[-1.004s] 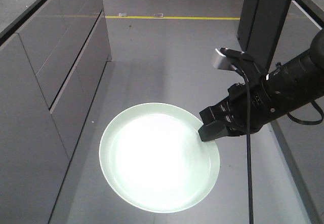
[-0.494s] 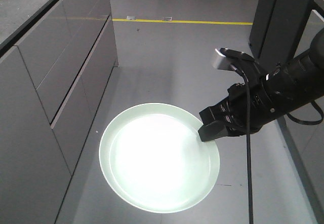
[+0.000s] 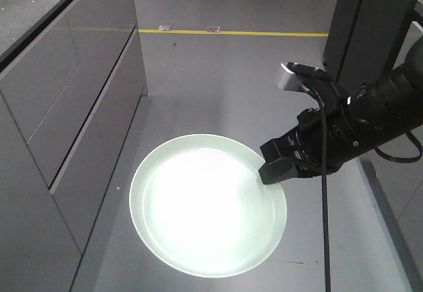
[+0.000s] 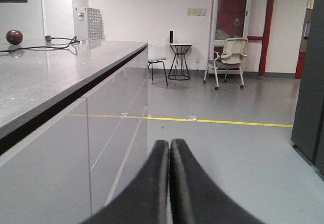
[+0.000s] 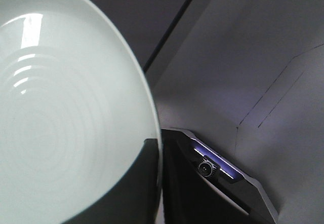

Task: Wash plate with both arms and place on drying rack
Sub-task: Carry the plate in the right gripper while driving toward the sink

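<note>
The pale mint-green plate [image 3: 205, 206] hangs tilted above the grey floor, glaring under the light. My right gripper [image 3: 272, 166] is shut on its right rim, the black arm reaching in from the right. In the right wrist view the plate [image 5: 66, 107] fills the left side and its edge runs between the two fingers of my right gripper [image 5: 158, 148]. My left gripper [image 4: 170, 145] shows only in the left wrist view, its two black fingers pressed together with nothing between them, pointing along the aisle. The drying rack is out of view.
A run of grey cabinets [image 3: 59, 94] under a grey countertop [image 4: 45, 77] lines the left side. A tall dark cabinet [image 3: 360, 21] stands at the right. A yellow floor line [image 3: 231, 33] crosses the aisle ahead. A chair [image 4: 228, 59] and a small table [image 4: 178, 57] stand far off.
The cabinets and the yellow line have slid across the front view, so the camera has moved. The plate and the right gripper keep the same place in the view.
</note>
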`<state>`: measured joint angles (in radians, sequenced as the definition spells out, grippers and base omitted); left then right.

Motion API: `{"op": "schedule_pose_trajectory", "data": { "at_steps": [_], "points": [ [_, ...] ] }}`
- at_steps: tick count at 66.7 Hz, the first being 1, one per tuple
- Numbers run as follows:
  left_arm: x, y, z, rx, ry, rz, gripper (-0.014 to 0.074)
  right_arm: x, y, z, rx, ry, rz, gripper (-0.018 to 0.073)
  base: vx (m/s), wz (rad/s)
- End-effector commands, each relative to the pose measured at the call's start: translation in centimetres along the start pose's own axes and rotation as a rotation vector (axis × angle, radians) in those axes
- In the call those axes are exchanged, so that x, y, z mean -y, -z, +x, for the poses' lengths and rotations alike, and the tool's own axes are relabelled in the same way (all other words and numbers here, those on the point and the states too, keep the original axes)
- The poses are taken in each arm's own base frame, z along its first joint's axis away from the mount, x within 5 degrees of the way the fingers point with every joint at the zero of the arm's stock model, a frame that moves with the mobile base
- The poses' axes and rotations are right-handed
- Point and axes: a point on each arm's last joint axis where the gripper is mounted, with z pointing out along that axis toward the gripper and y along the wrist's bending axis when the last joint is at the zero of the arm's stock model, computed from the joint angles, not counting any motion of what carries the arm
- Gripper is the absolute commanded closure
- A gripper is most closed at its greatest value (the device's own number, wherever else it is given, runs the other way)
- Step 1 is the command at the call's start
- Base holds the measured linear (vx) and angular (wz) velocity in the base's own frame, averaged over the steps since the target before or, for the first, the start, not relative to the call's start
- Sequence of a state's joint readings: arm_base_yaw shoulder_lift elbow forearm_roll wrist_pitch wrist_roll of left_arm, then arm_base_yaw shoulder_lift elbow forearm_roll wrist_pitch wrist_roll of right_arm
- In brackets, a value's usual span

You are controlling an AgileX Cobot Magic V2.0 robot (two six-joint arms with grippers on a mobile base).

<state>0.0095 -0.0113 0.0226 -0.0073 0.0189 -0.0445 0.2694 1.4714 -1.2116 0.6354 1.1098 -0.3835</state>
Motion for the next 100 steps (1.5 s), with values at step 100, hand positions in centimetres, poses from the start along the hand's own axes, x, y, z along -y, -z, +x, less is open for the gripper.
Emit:
{"op": "schedule_pose_trajectory", "data": {
  "at_steps": [100],
  "points": [
    [0.1, 0.25, -1.7, 0.114, 0.012, 0.009, 0.0603, -1.23, 1.7, -0.49, 0.084, 0.025, -0.025, 0.0568, 0.21, -0.08]
  ]
}}
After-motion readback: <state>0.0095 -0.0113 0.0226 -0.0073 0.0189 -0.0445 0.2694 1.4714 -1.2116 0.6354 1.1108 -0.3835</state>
